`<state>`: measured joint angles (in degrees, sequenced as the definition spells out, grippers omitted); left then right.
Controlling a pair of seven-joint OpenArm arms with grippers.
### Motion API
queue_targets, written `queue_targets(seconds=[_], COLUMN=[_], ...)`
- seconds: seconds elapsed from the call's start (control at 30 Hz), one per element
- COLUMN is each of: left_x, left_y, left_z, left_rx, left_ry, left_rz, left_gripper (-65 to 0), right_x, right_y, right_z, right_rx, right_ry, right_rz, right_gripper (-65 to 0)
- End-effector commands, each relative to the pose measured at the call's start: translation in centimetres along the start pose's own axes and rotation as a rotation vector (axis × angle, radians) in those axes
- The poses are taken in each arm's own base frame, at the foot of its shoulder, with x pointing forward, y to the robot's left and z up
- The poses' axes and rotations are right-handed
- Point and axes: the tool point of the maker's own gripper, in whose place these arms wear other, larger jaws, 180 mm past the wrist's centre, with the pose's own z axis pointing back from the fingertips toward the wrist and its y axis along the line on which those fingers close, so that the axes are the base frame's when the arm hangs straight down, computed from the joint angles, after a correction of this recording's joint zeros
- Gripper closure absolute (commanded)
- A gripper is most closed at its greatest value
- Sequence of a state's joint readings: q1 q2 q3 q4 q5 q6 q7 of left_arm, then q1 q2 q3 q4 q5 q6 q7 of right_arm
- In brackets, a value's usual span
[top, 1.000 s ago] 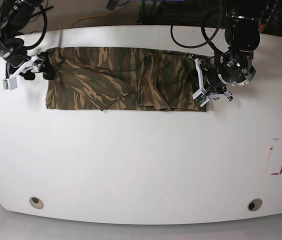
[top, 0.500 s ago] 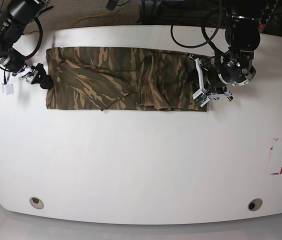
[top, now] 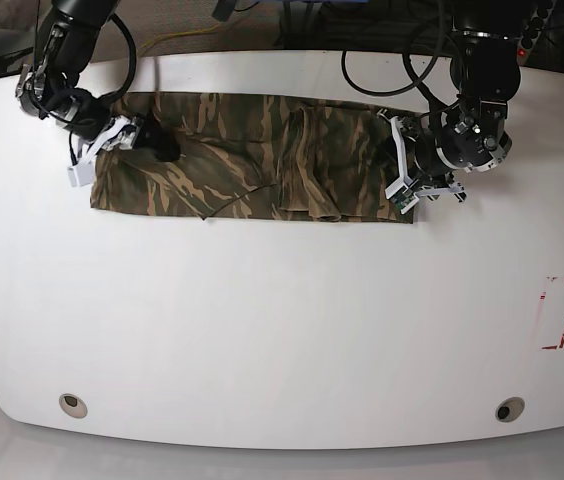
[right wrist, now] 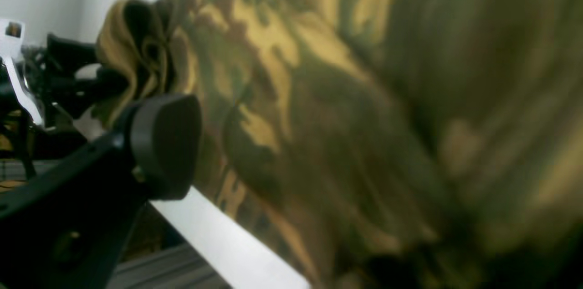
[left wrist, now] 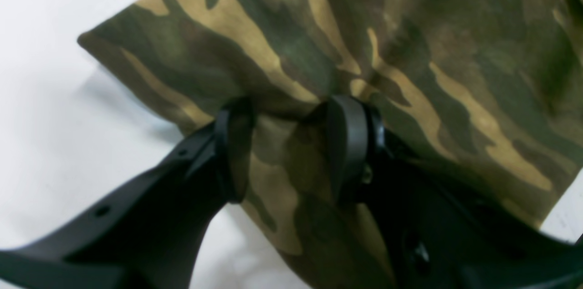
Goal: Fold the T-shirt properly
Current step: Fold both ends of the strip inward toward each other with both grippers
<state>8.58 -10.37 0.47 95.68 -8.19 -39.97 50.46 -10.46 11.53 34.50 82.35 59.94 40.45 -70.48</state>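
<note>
Camouflage T-shirt (top: 252, 158) hem is pinched in left gripper (left wrist: 291, 143); right gripper (top: 127, 140), apparently spread wide, holds nothing.

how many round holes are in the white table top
2: one hole near the front edge on the base view's left, another hole near the front edge on its right. The T-shirt may hide others.

White table (top: 282, 330), red-marked rectangle (top: 558, 312)

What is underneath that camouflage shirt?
The T-shirt lies flat on the white table, whose bare top shows all around it. Whatever might lie beneath the cloth is covered.
</note>
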Motion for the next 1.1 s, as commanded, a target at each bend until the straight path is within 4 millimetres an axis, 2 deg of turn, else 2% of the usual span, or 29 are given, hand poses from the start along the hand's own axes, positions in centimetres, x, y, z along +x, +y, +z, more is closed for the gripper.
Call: queue_targets(seconds=[0.0,0.07,0.13,0.17,0.2,0.23,0.33,0.47,0.6,0.73,0.87,0.93,1.07], left_x=[-1.9,-1.8,-1.8,-1.8,-1.8,-1.8,-1.5,-1.2,1.8,3.1,4.8,5.4,5.9], left_y=[0.6,0.6,0.6,0.5,0.5,0.5,0.5,0.5,-0.3,-0.9,-2.1,-2.7,-3.6], left_z=[0.2,0.1,0.1,0.1,0.1,0.1,0.1,0.0,-1.0,-2.9,-4.3,-4.6,-4.8], left_rx=[0.027,0.026,0.026,0.025,0.025,0.024,0.025,0.024,0.006,-0.036,-0.084,-0.099,-0.117], left_ry=[0.09,0.089,0.089,0.088,0.088,0.088,0.085,0.079,0.009,-0.005,-0.031,-0.044,-0.052], left_rz=[-0.02,-0.019,-0.019,-0.018,-0.018,-0.019,-0.023,-0.023,0.003,0.048,0.085,0.095,0.09], left_gripper=[-24.3,-24.3,-24.3,-24.3,-24.3,-24.3,-24.3,-24.3,-24.3,-24.3,-24.3,-24.3,-24.3], right_x=[-0.2,0.2,0.9,1.3,1.7,2.2,3.8,5.8,6.7,6.8,6.6,6.2,7.1], right_y=[0.2,0.3,0.3,0.3,0.4,0.5,0.9,3.8,6.9,10.9,13.5,15.6,17.6], right_z=[0.2,0.1,0.2,0.2,0.2,0.2,1.6,3.1,3.7,2.9,0.6,-0.8,-2.0], right_rx=[-0.013,-0.013,-0.014,-0.014,-0.013,-0.012,-0.039,-0.052,-0.044,0.017,0.104,0.169,0.222], right_ry=[0.017,0.0,-0.031,-0.046,-0.055,-0.062,-0.075,-0.109,-0.111,-0.099,-0.07,-0.071,-0.107], right_rz=[0.017,0.016,0.023,0.028,0.035,0.043,0.13,0.286,0.419,0.534,0.532,0.529,0.519], right_gripper=[-59.3,-46.5,-29.2,-15.4,-4.9,0.0,0.0,0.0,0.0,0.0,0.0,0.0,0.0])
